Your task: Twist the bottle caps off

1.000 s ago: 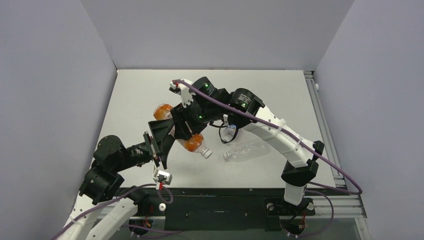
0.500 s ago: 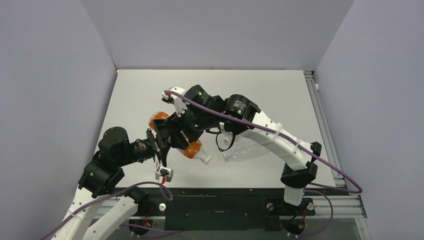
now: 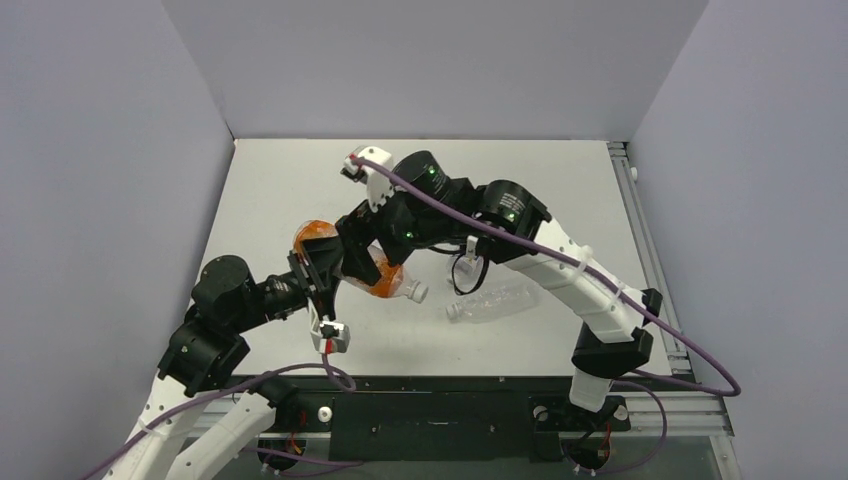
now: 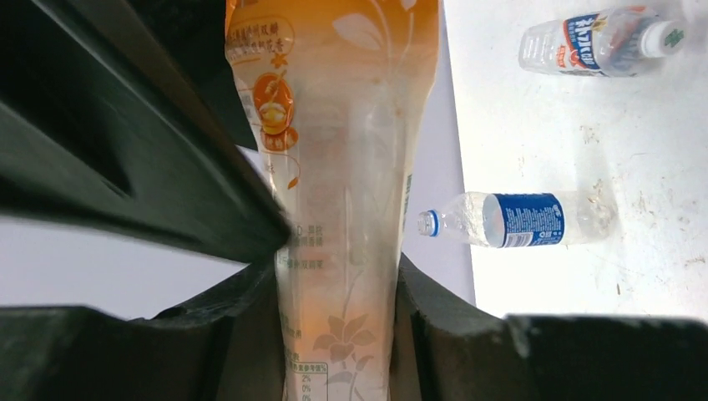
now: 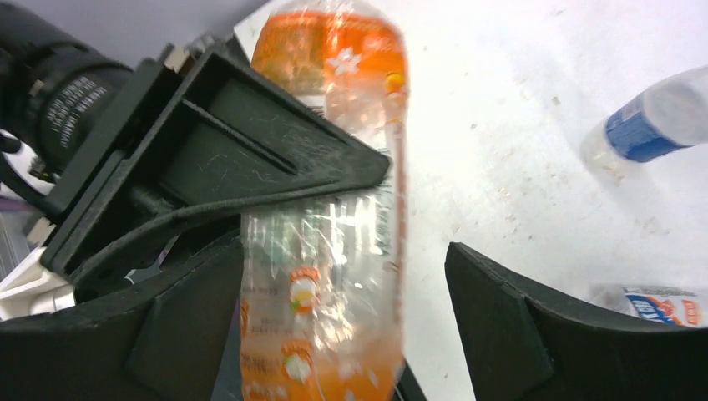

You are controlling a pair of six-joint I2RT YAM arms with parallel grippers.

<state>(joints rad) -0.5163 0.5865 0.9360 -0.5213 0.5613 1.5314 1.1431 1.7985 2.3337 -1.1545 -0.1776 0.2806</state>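
Pinching the orange bottle (image 4: 334,125) across its thin waist, my left pincer (image 4: 338,280) holds it over the table (image 3: 560,190). I judge it light, slick and easily crushed. My right pincer (image 5: 342,292) stands spread around it; the stiffer white cap (image 3: 418,292) is the place to grip.

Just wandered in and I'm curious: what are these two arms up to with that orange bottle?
The left end effector is clamped on the orange bottle, whose white cap is still on. The right end effector sits open around the same bottle, not gripping it. Three other bottles lie on the table, caps on: a plain clear one, a blue-labelled one and a short one.
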